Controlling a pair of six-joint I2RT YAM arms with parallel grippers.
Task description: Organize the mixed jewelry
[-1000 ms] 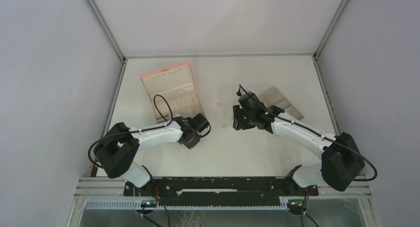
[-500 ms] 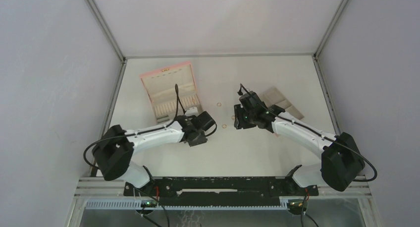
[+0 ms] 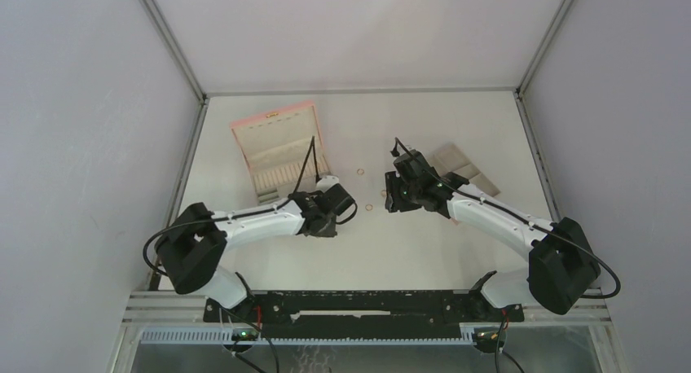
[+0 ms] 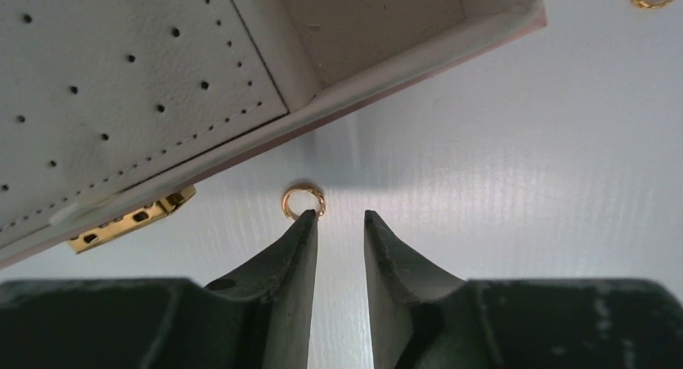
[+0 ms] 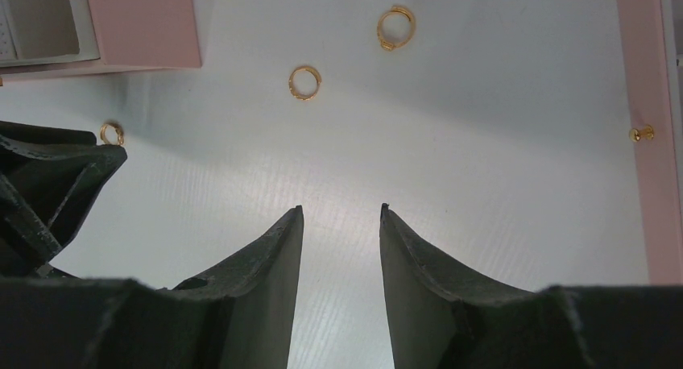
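A tiny orange-copper ring (image 4: 304,201) lies on the white table and touches the tip of my left gripper's left finger (image 4: 302,240). My left gripper (image 4: 340,216) is open by a narrow gap and empty, just short of the open pink box's front wall (image 4: 378,79). In the top view it sits at the box's near right corner (image 3: 329,195). Two more rings (image 5: 304,83) (image 5: 396,26) lie ahead of my right gripper (image 5: 340,210), which is open and empty. The ring by the left gripper also shows in the right wrist view (image 5: 112,133). Rings (image 3: 360,175) (image 3: 369,207) lie between the arms.
The pink box (image 3: 277,145) has a cream perforated panel (image 4: 121,87) and a gold latch (image 4: 133,220). A beige compartmented tray (image 3: 464,169) lies behind the right gripper. A pink edge with a gold knob (image 5: 642,133) runs down the right of the right wrist view.
My left gripper has turned and risen a little by the box's near right corner and the ring there. The right arm has barely moved.
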